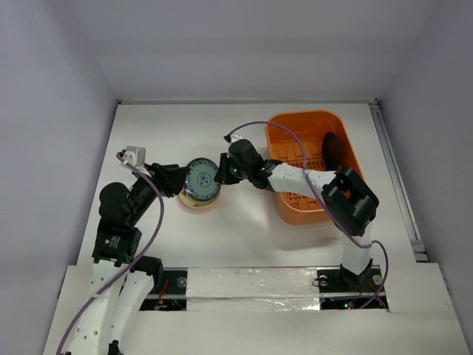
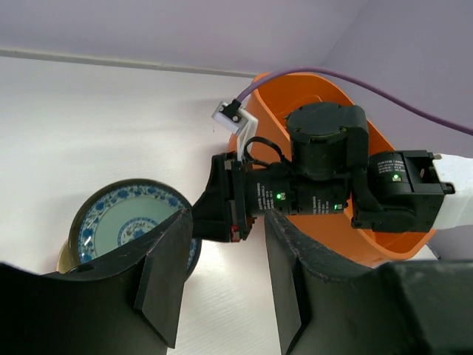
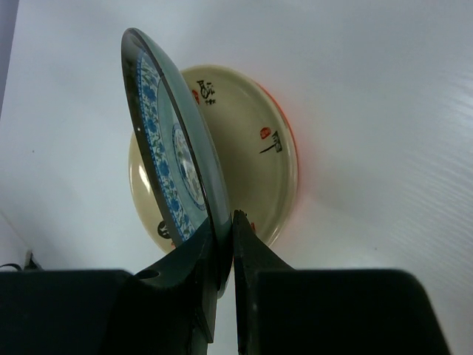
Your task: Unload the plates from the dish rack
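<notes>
My right gripper (image 1: 219,171) is shut on the rim of the grey-blue patterned plate (image 1: 199,178) and holds it tilted just above the cream-beige plate (image 1: 196,201), which lies on an orange plate on the table. In the right wrist view the patterned plate (image 3: 171,151) stands on edge between my fingers, with the cream plate (image 3: 247,140) behind it. The orange dish rack (image 1: 312,164) is at the right, with a black plate (image 1: 332,148) standing in it. My left gripper (image 1: 177,180) is open and empty, just left of the stack; its view shows the patterned plate (image 2: 122,220) and the rack (image 2: 369,237).
The right arm reaches left from the rack across the table's middle (image 1: 295,177). A purple cable (image 1: 255,126) loops above it. The table's back edge (image 1: 244,102) meets the wall, and a taped strip (image 1: 259,285) runs along the front.
</notes>
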Tool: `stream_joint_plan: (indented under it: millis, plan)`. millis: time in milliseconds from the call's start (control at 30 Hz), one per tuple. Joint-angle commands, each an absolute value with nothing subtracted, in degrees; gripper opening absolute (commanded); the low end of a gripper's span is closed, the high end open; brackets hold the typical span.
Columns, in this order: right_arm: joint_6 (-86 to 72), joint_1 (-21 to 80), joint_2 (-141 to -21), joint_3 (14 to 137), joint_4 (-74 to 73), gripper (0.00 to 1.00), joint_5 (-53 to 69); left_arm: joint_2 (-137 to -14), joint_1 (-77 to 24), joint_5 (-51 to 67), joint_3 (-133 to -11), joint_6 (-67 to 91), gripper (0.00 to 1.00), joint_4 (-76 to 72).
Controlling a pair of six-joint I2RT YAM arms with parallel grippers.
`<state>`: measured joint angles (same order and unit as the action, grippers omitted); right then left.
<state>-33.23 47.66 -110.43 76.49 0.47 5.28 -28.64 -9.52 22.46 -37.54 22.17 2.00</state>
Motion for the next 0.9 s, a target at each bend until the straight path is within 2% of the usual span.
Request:
stream_joint_plan:
  millis: [0,233,400,533,633,767,800,867]
  plan:
    - [-35.6,48.4,-109.7,78.8,5.5,0.04,8.5,-28.1,-9.1,23.1,-39.3,22.2,0.41,-0.5]
    - [-37.1,48.9,-111.5,78.9,5.6,0.1,11.8,-28.0,-9.1,23.1,-39.2,22.1,0.41,-0.5]
    - [-36.2,49.0,-113.3,80.1,3.1,0.21,10.5,-27.9,-9.1,23.1,-39.2,22.2,0.41,-0.6]
    - [-34.7,49.0,-113.1,80.9,1.4,0.24,10.7,-28.0,-9.1,22.9,-39.2,22.3,0.41,-0.6]
    - [-32.8,50.1,-112.4,82.2,-2.5,0.32,6.8,-28.1,-9.1,23.0,-39.1,22.3,0.41,-0.8]
    - [-31.6,50.6,-109.9,82.2,-5.3,0.48,1.0,-28.4,-9.1,23.0,-39.1,22.4,0.41,-0.8]
    - [-30.9,50.6,-109.3,82.1,-6.6,0.57,0.4,-28.3,-9.1,23.0,-39.1,22.3,0.41,-0.8]
    - [-30.2,51.2,-108.0,81.7,-7.7,0.6,-4.5,-28.5,-9.1,23.0,-39.2,22.3,0.41,-0.8]
